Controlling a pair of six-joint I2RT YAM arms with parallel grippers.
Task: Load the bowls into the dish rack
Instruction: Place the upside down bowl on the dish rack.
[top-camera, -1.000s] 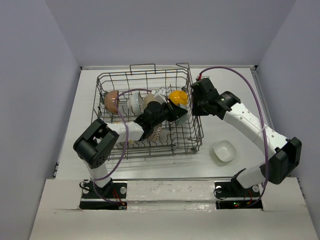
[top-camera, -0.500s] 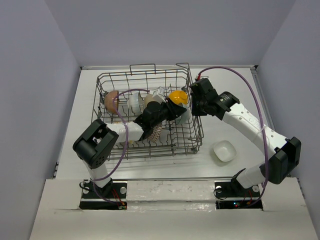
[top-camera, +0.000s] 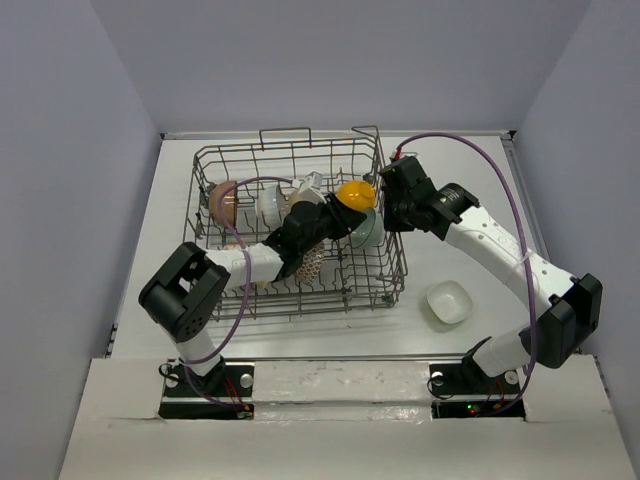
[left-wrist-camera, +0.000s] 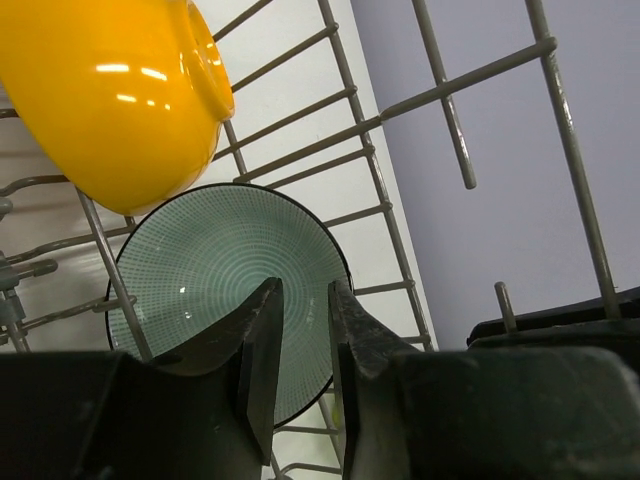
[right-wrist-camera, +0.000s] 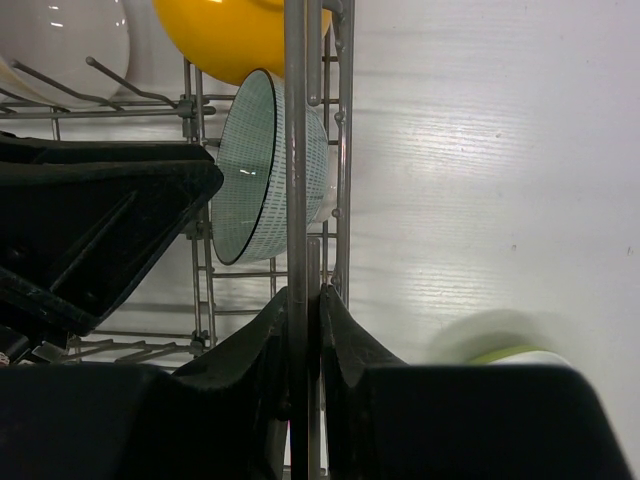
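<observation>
In the dish rack (top-camera: 340, 295), the teal bowl (left-wrist-camera: 230, 290) stands on edge beside the yellow bowl (left-wrist-camera: 110, 90), straight ahead of my left gripper (left-wrist-camera: 303, 300), its jaws slightly apart and empty; my right gripper (right-wrist-camera: 305, 300), clamped on the rack's side wire, is nearer the white bowl (top-camera: 447, 301) lying outside it.

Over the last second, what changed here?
The left gripper opened, let go of the teal bowl and drew back toward its base; the bowl stands on edge in the dish rack. The right gripper closed on the rack's wall; the orange bowl is unmoved.
</observation>
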